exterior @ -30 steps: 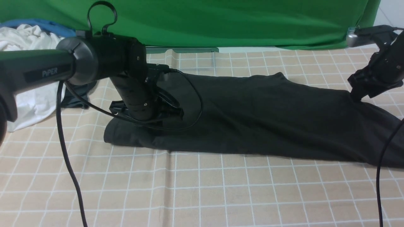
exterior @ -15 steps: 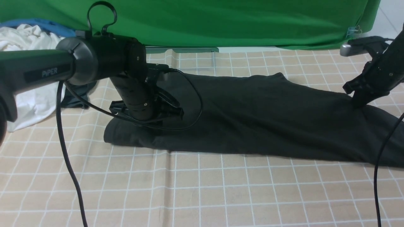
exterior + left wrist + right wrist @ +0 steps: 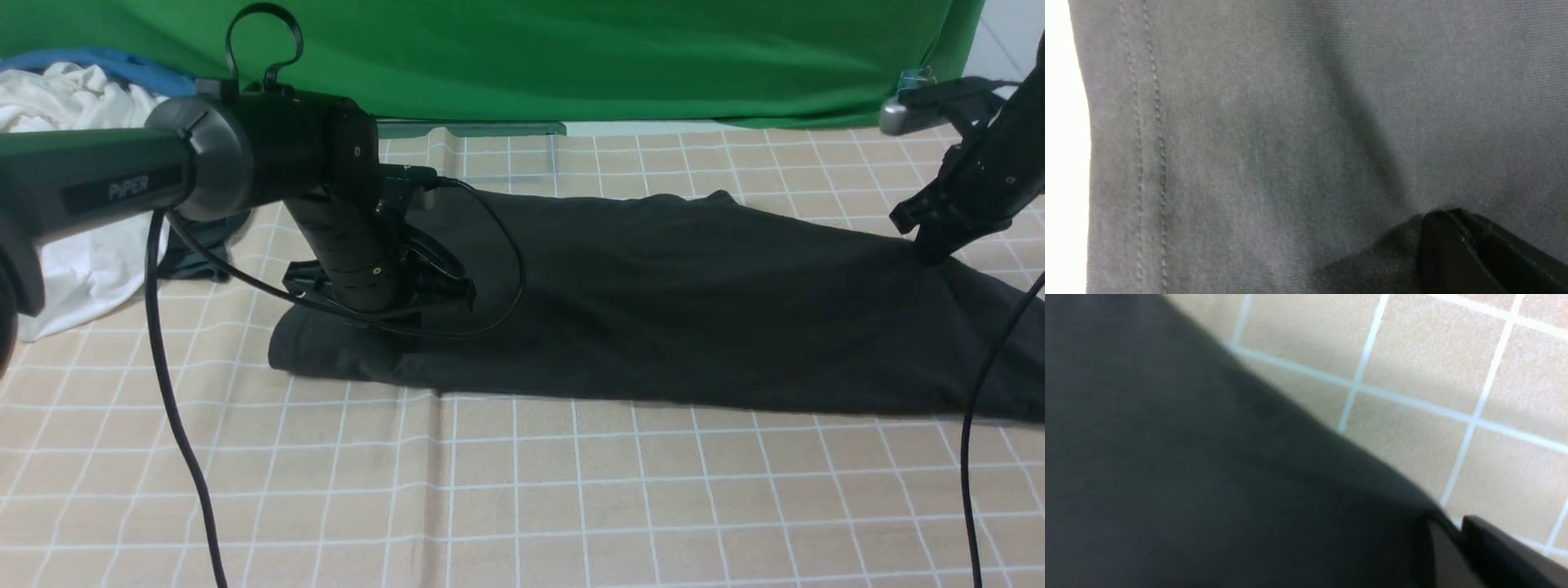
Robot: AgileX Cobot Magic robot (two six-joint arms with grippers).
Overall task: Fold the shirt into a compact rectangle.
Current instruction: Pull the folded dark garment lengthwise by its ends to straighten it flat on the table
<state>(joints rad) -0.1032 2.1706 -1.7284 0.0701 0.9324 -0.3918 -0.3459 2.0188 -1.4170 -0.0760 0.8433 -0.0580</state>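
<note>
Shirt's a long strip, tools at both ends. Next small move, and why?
Probably close the right tool firmly on the shirt edge it touches. Its grip isn't clear from either view, while the left tool, shut, presses the left end. Lifting to fold should wait.

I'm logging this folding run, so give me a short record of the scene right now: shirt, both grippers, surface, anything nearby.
shirt: black, lying as a long band across the table, not yet a compact rectangle
left gripper: shut on shirt near its left end, a crease running from the tips
right gripper: slightly open at shirt's far edge at its right end, fabric slightly raised there
surface: checked tablecloth
nearby: white garment at far left; green backdrop behind
</note>
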